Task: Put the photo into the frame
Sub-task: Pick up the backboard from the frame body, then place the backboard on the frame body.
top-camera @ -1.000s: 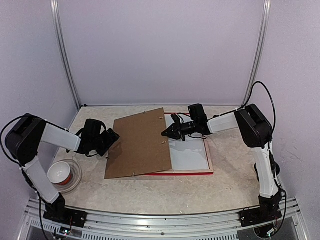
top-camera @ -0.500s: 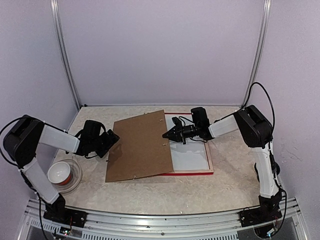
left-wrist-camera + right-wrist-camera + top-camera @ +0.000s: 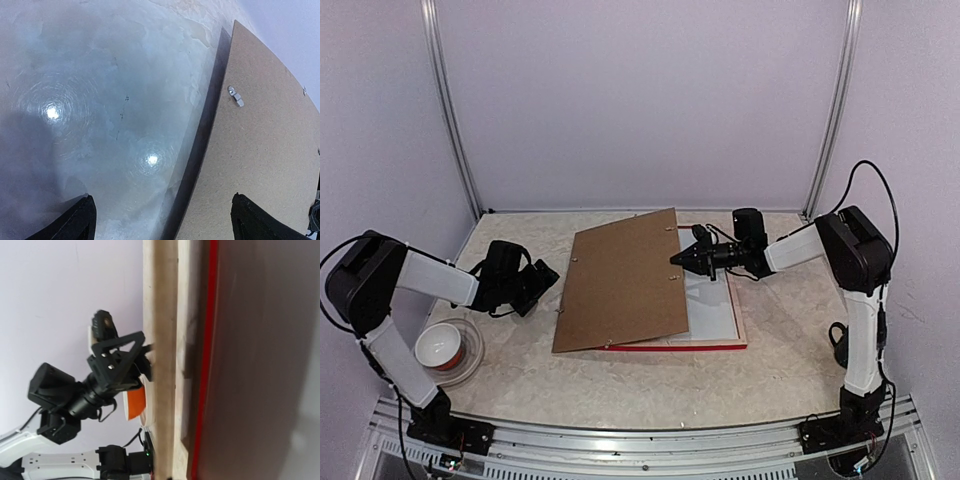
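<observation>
The frame (image 3: pixel 700 347) lies flat, right of centre on the marbled table (image 3: pixel 770 370), with pale wood rails and a red near edge; the photo is nowhere in sight. A stiff brown backing board (image 3: pixel 625 280) slants across the frame's left half, apparently pinched at its right edge by the nearer right gripper (image 3: pixel 678 259). The left gripper (image 3: pixel 548 285) gapes beside the board's left edge.
</observation>
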You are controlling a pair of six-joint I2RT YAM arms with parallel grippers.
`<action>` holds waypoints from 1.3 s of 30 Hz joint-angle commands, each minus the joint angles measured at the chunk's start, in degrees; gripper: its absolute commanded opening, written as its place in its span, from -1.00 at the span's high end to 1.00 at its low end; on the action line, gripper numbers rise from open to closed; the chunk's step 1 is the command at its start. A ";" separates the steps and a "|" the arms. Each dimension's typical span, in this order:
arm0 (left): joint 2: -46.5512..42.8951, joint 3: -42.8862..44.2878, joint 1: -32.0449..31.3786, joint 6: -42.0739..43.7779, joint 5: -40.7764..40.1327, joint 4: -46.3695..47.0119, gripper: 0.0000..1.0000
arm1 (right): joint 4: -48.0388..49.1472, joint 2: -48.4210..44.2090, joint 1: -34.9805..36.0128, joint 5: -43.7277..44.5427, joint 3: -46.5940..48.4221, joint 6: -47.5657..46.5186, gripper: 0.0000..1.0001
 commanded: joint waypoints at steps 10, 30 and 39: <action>1.58 -0.62 -0.93 -0.48 2.17 -2.77 -0.85 | -7.59 -8.86 -8.24 -5.90 -2.72 -9.75 1.00; 3.10 -0.18 -1.53 -0.60 2.95 -1.81 -0.85 | -32.96 -8.96 -16.38 -6.34 -1.99 -31.38 1.00; 3.74 0.39 -1.54 -0.46 3.02 -1.88 -0.85 | -17.84 -9.53 -16.52 -13.09 -1.76 -20.20 1.00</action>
